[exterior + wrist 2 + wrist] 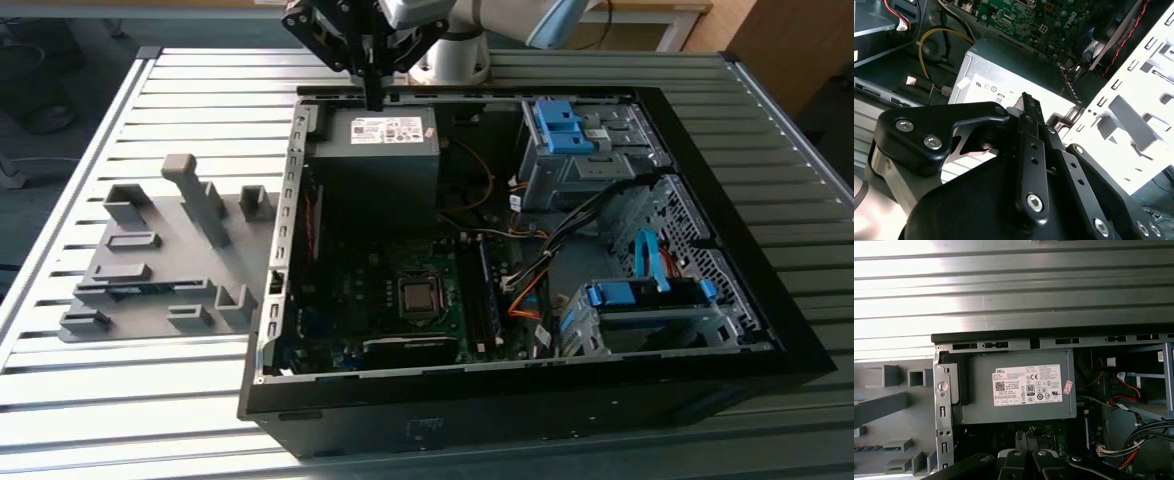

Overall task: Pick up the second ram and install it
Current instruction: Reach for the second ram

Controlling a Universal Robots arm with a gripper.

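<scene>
One arm, and I have its gripper (372,98) hanging over the far rim of the open computer case (283,300), right above the back edge of the power supply (380,150). As far as I can judge, the jaws are closed on each other with nothing between them; in the exterior view they taper to a single narrow tip.

The second ram (138,290) lies well apart from the gripper, down in a slot of the grey holder fixture (160,250) on the slatted metal bench (200,100), at the exterior view's left. In the first wrist view it shows as a blue strip low in that fixture. The fixture sits just beside the case's side wall, with only a thin strip of bench between them. A tall grey post (200,200) stands upright on the fixture, between the gripper and the ram's slot.

Beyond the case's far rim the bench runs bare. Inside the case, the motherboard (387,290) lies open beside the power supply, while cables and blue drive cages (567,130) crowd the exterior view's right.
</scene>
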